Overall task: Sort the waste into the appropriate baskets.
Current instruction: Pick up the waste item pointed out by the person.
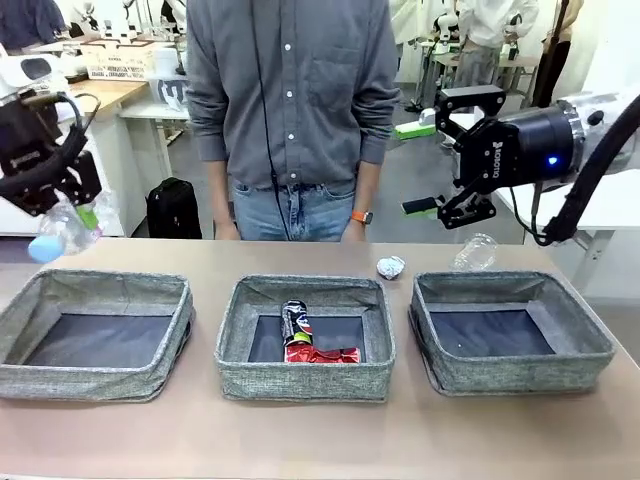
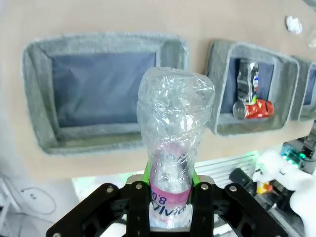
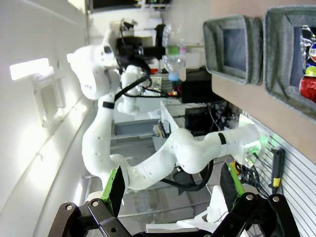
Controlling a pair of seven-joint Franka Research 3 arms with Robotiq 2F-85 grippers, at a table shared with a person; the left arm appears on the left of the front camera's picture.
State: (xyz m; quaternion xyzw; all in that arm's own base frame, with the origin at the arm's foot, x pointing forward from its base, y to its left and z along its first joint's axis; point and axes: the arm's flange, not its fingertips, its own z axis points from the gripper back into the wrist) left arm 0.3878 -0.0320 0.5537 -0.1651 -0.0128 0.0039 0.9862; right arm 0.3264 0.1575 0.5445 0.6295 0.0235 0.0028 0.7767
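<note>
Bright, even indoor light. Faint, soft shadows lie beside the baskets [image 1: 305,385] on the counter [image 1: 320,440]. The left wrist view bends at its edges and is overexposed lower left. In the right wrist view a lamp [image 3: 29,69] glares upper left.

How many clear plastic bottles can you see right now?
2. One bottle is held in the left gripper; the other bottle lies on the table behind the right basket.

1. The light brown table [image 1: 300,440] carries three grey woven bins in a row, each apart from its neighbour: left basket [image 1: 95,380], middle basket [image 1: 305,382], right basket [image 1: 510,375].
2. A silver foil ball [image 1: 390,266] lies just behind the middle basket's far right corner.
3. A clear plastic bottle [image 1: 475,252] lies just behind the right basket.
</note>
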